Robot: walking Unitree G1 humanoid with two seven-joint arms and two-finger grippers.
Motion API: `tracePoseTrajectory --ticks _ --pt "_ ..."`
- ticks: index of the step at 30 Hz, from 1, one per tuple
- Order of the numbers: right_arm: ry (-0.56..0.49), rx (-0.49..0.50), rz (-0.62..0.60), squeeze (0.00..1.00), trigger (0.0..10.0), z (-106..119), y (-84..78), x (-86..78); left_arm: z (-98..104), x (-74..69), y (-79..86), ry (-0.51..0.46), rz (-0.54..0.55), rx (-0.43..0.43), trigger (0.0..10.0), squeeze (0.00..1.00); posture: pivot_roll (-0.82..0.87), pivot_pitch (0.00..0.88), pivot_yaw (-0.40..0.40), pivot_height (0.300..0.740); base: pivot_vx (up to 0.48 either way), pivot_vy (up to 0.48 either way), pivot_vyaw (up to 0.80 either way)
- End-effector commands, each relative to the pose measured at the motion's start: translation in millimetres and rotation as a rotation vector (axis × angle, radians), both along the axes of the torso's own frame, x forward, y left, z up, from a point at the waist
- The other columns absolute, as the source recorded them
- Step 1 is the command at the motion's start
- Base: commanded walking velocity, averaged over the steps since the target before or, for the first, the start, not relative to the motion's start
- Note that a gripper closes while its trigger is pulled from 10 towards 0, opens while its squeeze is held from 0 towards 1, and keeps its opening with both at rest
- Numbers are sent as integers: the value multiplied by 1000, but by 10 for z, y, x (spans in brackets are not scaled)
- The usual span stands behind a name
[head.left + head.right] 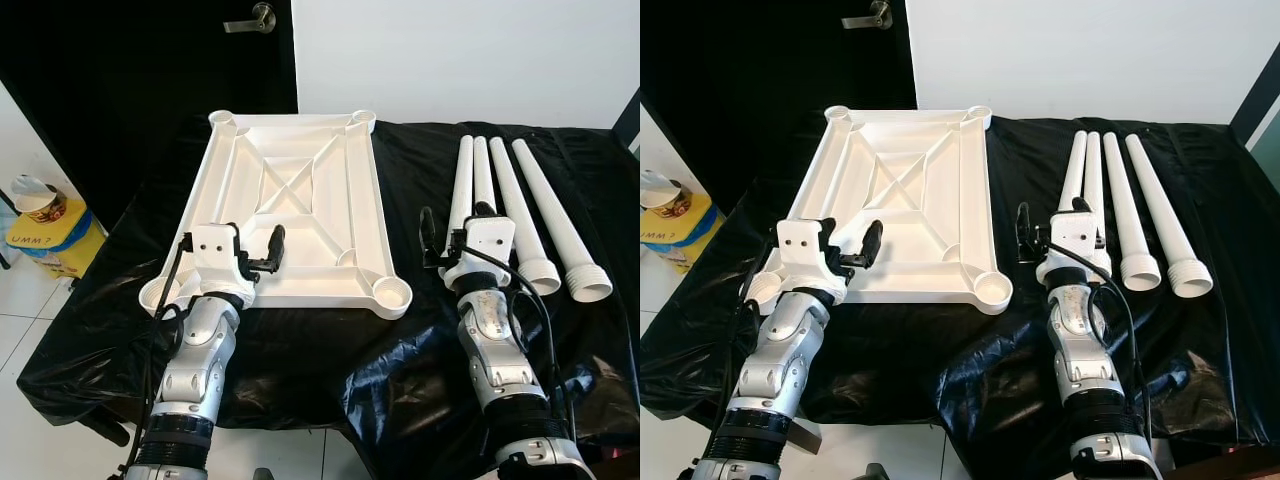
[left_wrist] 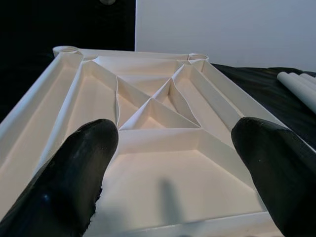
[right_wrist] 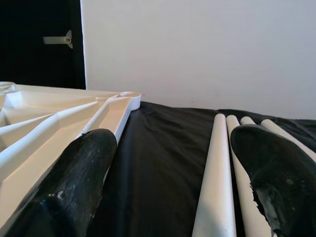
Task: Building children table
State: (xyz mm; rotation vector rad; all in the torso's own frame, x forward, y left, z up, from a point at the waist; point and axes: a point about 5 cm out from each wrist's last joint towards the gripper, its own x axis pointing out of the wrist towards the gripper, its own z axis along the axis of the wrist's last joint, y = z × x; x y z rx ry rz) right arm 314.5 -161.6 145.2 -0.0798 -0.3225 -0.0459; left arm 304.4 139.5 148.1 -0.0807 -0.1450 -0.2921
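A white plastic tabletop (image 1: 372, 190) lies upside down on the black-covered table, its ribs and corner sockets (image 1: 392, 293) facing up. Several white table legs (image 1: 505, 195) lie side by side to its right, threaded ends toward me. My left gripper (image 1: 250, 242) hovers open over the tabletop's near edge; in the left wrist view its fingertips (image 2: 81, 168) straddle the ribbed underside (image 2: 163, 108). My right gripper (image 1: 455, 228) is open above the leftmost leg, with one fingertip (image 3: 271, 168) to either side of it. Neither gripper holds anything.
Black plastic sheeting (image 1: 400, 340) covers the table and hangs over its front edge. A yellow box with a cup on it (image 1: 45, 232) stands on the floor at the left. Behind are a black door with a handle (image 1: 255, 18) and a white wall (image 1: 460, 50).
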Motion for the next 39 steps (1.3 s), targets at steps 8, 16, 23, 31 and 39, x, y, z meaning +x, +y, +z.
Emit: tracePoseTrajectory --ticks 8,16,23,31,39 --pt "15 24 17 0 10000 -9 9 11 -5 4 13 17 -8 -4 10000 0 -12 47 0 740 0 209 0" --pt "32 39 7 0 10000 -26 -10 19 -3 5 19 17 -9 -4 10000 0 -14 48 2 740 0 465 -347" --pt "39 42 -3 0 10000 -39 -31 18 2 7 11 11 -13 12 10000 0 -15 48 6 740 0 194 -781" --pt "27 29 -12 0 10000 -27 -46 13 10 5 -4 1 -18 19 10000 0 -17 47 6 740 0 0 -62" --pt "33 25 -9 0 10000 -35 -41 17 33 -3 2 -27 -13 62 10000 0 -15 46 4 740 0 0 0"
